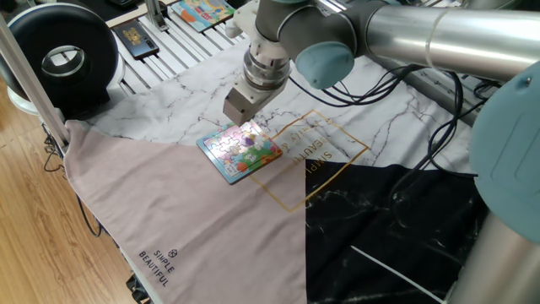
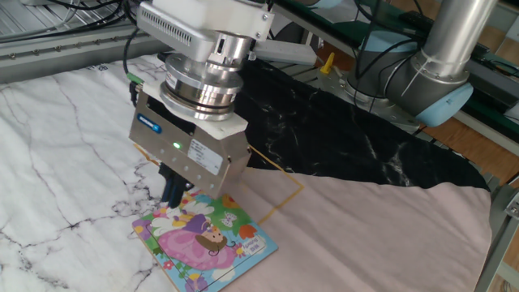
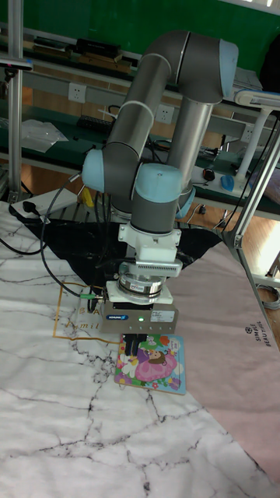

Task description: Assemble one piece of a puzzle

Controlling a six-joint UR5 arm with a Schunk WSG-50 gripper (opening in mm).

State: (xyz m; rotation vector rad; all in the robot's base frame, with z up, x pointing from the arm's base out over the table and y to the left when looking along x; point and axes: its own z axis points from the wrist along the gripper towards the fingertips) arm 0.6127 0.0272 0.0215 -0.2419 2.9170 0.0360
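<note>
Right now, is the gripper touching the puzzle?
Cannot tell. In the other fixed view the gripper fingers come down to the puzzle's far edge, but it is not clear whether the tips touch it. The tall fixed view shows no plain gap either.

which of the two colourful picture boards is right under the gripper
The puzzle, the blue-rimmed pastel board on the cloth, sits just below the gripper. The orange-edged board lies far off on the slatted top.

The small square pastel cartoon puzzle (image 2: 205, 242) showed pink, green and white shapes inside a thin blue rim. It lay on a white cloth with grey marble veining (image 2: 65, 138) (a thin gold outline printed on it), beside plain mauve-pink fabric (image 1: 194, 219) and black marbled fabric (image 1: 396, 228).
</note>
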